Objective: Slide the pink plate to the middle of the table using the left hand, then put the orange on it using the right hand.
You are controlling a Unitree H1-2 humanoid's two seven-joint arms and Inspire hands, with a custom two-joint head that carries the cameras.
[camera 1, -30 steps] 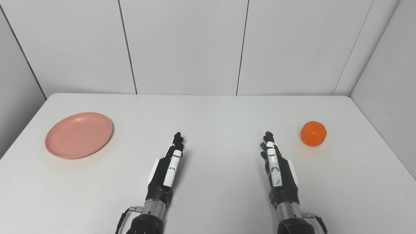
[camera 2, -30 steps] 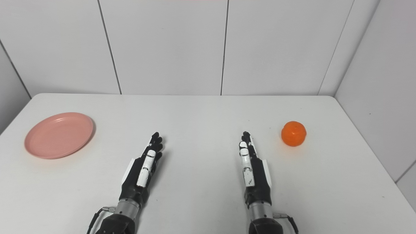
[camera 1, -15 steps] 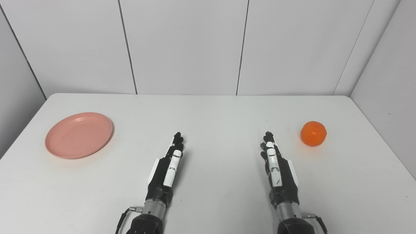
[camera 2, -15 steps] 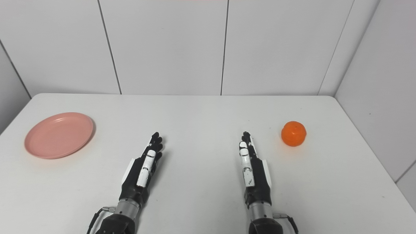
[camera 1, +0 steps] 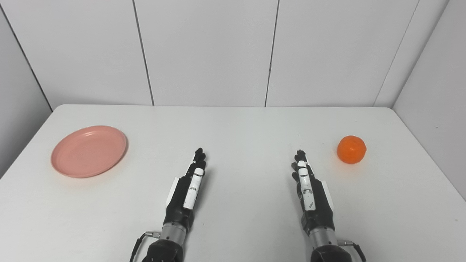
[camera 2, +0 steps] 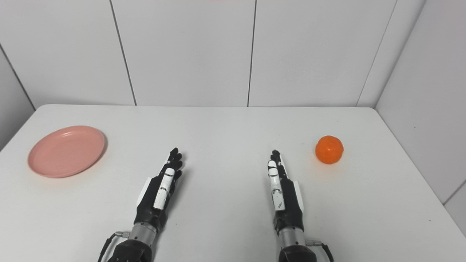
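Right hand is sliding back a little; both hands are lying flat, holding nothing, left hand too.

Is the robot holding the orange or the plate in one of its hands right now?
No, neither. The left hand and right hand are open with nothing in them. The orange and pink plate sit untouched on the table.
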